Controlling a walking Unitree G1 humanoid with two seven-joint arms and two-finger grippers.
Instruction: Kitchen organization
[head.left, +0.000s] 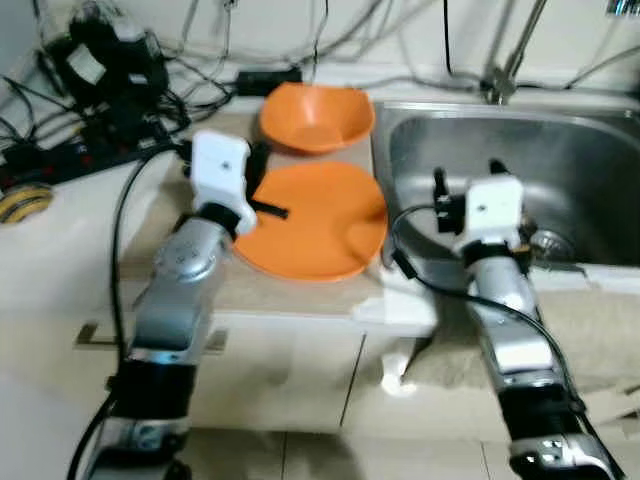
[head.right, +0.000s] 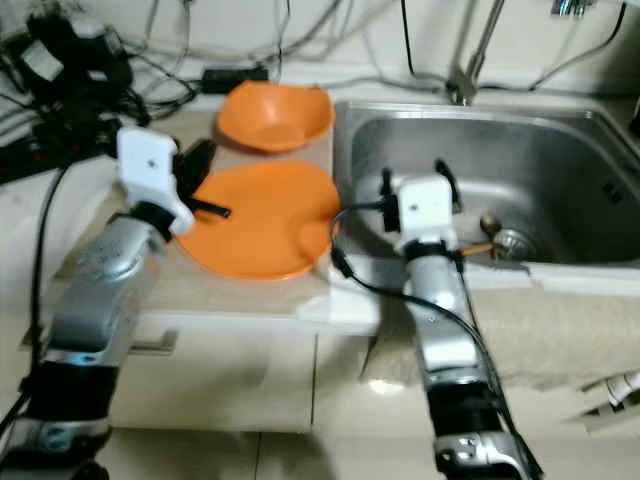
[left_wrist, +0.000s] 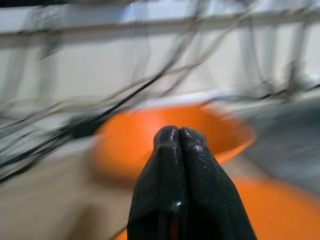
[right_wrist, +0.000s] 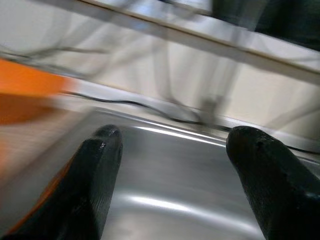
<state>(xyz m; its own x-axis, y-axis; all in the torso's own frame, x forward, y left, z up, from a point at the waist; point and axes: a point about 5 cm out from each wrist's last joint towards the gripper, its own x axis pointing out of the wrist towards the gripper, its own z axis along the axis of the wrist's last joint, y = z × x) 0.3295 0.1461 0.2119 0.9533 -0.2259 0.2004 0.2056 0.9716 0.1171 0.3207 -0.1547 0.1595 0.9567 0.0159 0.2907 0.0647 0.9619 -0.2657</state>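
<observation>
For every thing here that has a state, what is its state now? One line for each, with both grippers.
Left gripper: shut, holding nothing, over the plate's left part.
Right gripper: open, empty, over the sink.
Orange bowl: upright, empty, on the counter behind the plate.
Orange plate: flat on the counter, empty, beside the sink.
Sink: no water visible in the basin.
Faucet: no water running.

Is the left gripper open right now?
No, the left gripper has its two black fingers pressed together, pointing at the orange bowl.
</observation>
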